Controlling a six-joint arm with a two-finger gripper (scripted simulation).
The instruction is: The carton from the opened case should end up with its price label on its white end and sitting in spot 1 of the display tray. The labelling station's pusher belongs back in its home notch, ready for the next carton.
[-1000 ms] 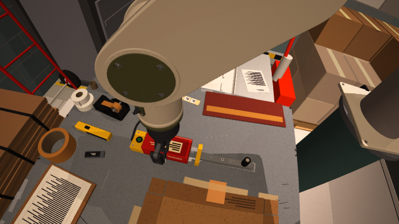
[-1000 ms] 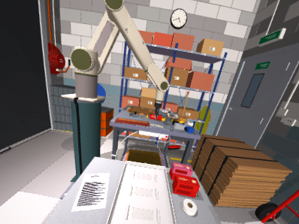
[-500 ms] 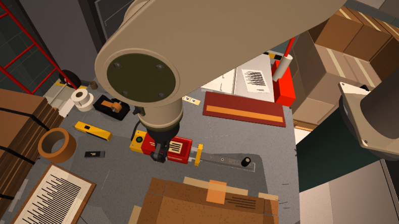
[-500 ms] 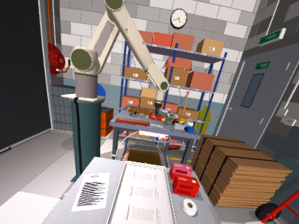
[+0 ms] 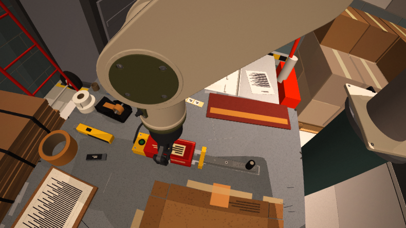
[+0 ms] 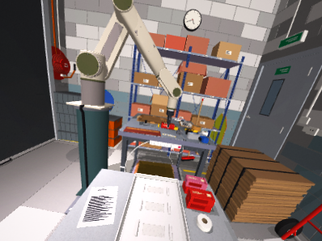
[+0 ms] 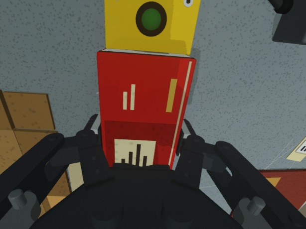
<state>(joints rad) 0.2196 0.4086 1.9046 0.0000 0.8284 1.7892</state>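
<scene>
The red carton lies flat on the grey table, one end butted against the yellow labelling station block with its green button. I have closed my gripper on the carton's two long sides. A cream barcode patch shows on the carton's top. The yellow pusher stands at the carton's other end on its grey rail, whose black knob sits at the far end. The display tray lies on the near white table.
The opened cardboard case sits in front of the station. A dark red mat lies behind it. A tape roll, yellow knife, tape dispenser and clipboard lie to the left.
</scene>
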